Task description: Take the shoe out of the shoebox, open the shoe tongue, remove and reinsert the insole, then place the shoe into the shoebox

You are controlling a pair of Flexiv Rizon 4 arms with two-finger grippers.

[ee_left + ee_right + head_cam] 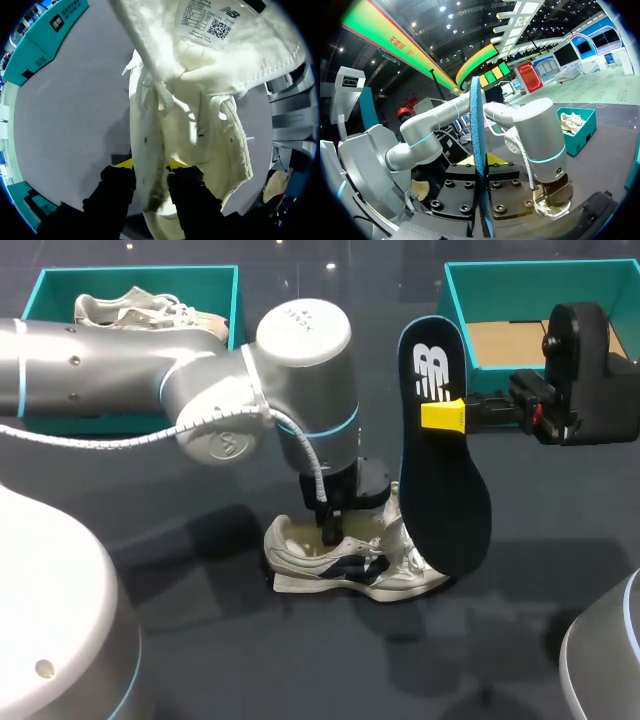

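Note:
A white shoe (345, 565) with dark side stripes lies on the dark table in the middle. My left gripper (330, 528) comes straight down at its heel end. In the left wrist view, that gripper (150, 166) has one yellow-tipped finger on each side of the shoe's (210, 130) side wall, pinching it. The tongue (220, 35) is folded back, showing its label. My right gripper (443, 416) is shut on the dark blue insole (450, 500), which hangs upright with its toe end beside the shoe. The right wrist view shows the insole (476, 125) edge-on between that gripper's (481, 161) fingers.
A teal shoebox (140, 272) at the back left holds another white shoe (135, 308). A second teal shoebox (458, 320) stands at the back right, behind my right gripper, with a brown floor showing. My left arm (200, 390) spans the table's left half.

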